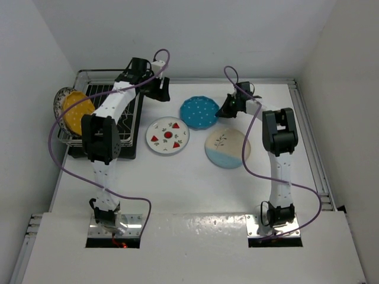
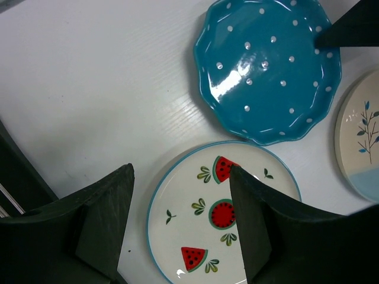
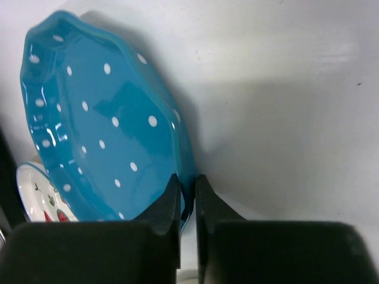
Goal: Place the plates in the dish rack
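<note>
The teal dotted scalloped plate [image 1: 199, 112] lies at the table's middle back. My right gripper [image 1: 224, 110] is shut beside its right rim; the right wrist view shows the rim close by the jaws [image 3: 188, 189], with the teal plate [image 3: 100, 124] to the left. My left gripper [image 1: 160, 89] is open and empty, hovering above the white plate with red fruit [image 1: 167, 135], which shows between its fingers [image 2: 189, 225]. The cream-and-light-blue plate [image 1: 228, 148] lies flat at the right. The yellow plate [image 1: 77, 112] and the blue-floral plate [image 1: 59, 100] stand in the dish rack [image 1: 127, 127].
The rack sits over a black tray at the table's left, against the left wall. White walls enclose the back and sides. In the left wrist view the teal plate [image 2: 266, 71] and the cream plate [image 2: 364, 136] lie close together.
</note>
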Robot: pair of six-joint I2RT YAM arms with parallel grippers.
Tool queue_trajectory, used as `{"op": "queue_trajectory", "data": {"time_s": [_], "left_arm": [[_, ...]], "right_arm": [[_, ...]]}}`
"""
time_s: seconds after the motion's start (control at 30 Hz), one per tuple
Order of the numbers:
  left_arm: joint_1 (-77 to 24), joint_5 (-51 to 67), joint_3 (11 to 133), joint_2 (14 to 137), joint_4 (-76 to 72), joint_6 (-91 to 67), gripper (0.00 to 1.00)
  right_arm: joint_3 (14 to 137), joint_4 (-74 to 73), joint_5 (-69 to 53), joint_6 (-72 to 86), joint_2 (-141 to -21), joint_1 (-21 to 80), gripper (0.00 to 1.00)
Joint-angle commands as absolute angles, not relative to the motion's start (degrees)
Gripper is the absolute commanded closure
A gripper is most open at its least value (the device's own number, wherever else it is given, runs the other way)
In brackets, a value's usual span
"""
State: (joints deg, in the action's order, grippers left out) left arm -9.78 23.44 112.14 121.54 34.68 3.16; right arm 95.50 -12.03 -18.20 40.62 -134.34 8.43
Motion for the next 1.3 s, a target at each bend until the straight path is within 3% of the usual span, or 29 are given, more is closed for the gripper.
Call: {"op": "queue_trajectory", "data": {"time_s": [0.0,0.43,0.77,1.17,1.27], "left_arm": [[-9.4,23.55,112.5,119.44,34.63,3.96,0.3],[-9.4,27.25,113.82,124.28,34.63,3.43,0.3],[-8.88,38.49,119.09,129.02,34.63,1.49,0.27],[-8.96,49.91,119.18,132.1,31.21,-4.48,0.22],[-8.96,48.17,117.77,131.57,31.2,-4.48,0.22]], "right_arm": [[96.41,-15.74,-17.05,42.7,-138.25,9.23,1.0],[83.51,21.5,-35.15,63.98,-124.83,6.68,1.0],[73.84,27.6,-36.21,63.9,-118.48,7.82,1.0],[70.75,27.42,-35.16,62.23,-114.35,10.37,1.0],[70.75,28.12,-35.16,62.4,-113.73,10.81,1.0]]}}
